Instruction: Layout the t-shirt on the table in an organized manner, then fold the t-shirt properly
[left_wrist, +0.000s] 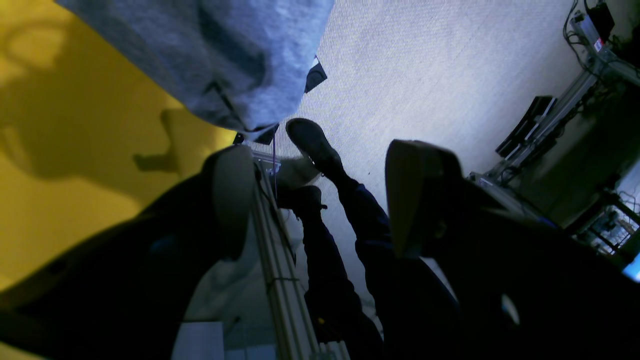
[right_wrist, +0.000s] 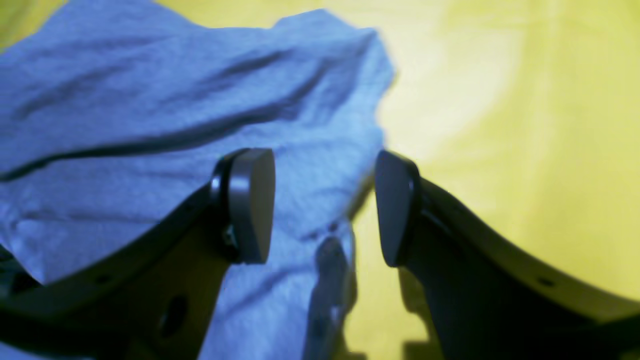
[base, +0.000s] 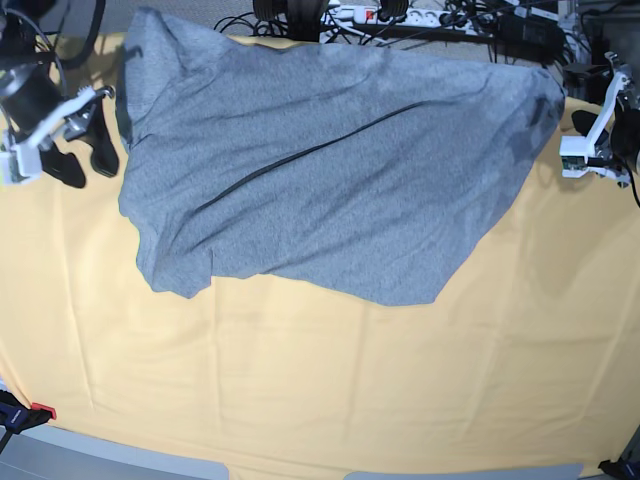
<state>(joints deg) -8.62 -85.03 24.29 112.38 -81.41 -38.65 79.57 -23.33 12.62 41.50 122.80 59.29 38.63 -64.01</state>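
The grey t-shirt lies spread, plain side up, across the far half of the yellow table, with one long crease running through it. My right gripper stands open just off the shirt's left edge. In the right wrist view its fingers hover above a wrinkled shirt edge with nothing gripped. My left gripper is open and empty at the shirt's far right corner, which droops at the table edge. The left arm shows at the right of the base view.
Cables and a power strip run along the far edge. A person's legs and shoes stand on the grey floor past the table's side, beside a metal frame rail. A red clamp sits at the front left corner.
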